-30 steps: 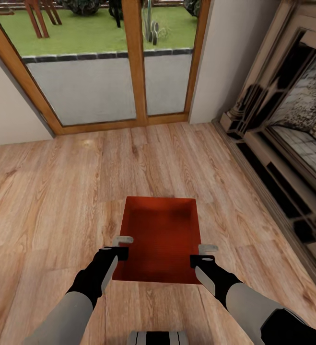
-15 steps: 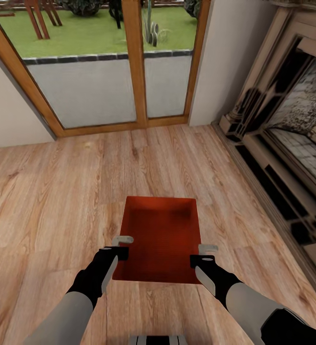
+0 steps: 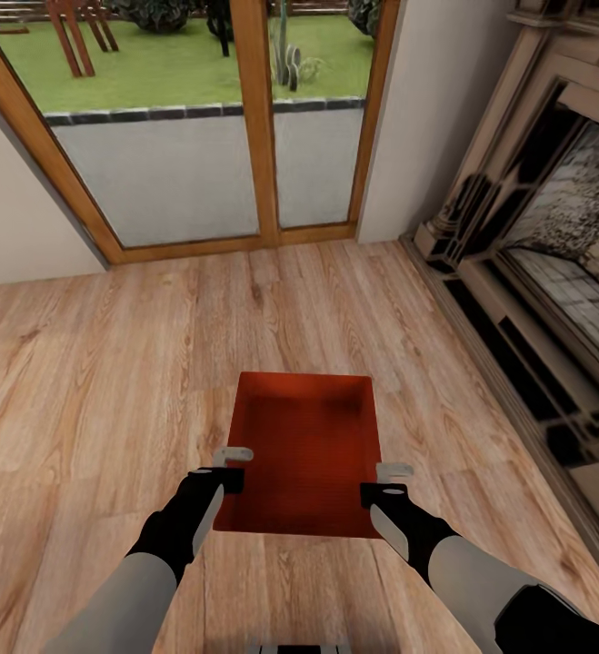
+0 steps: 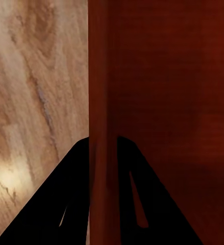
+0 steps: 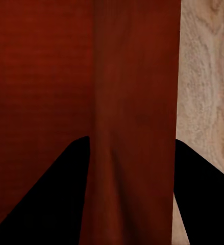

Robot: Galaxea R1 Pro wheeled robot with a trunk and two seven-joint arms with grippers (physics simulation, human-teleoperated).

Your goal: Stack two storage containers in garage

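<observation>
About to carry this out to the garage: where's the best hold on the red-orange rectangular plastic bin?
Grip the red-orange rectangular plastic bin by its two long side walls, one pincer from each side, near the end closest to the robot. The thin, straight, lidless walls let fingers straddle the rim. The left pincer and right pincer already sit that way.

Storage container point(image 3: 304, 450): matt red-orange plastic, finely ribbed; floor point(image 3: 99, 363): light wood planks, slight sheen; garden doors point(image 3: 254, 118): wood-framed glass
</observation>
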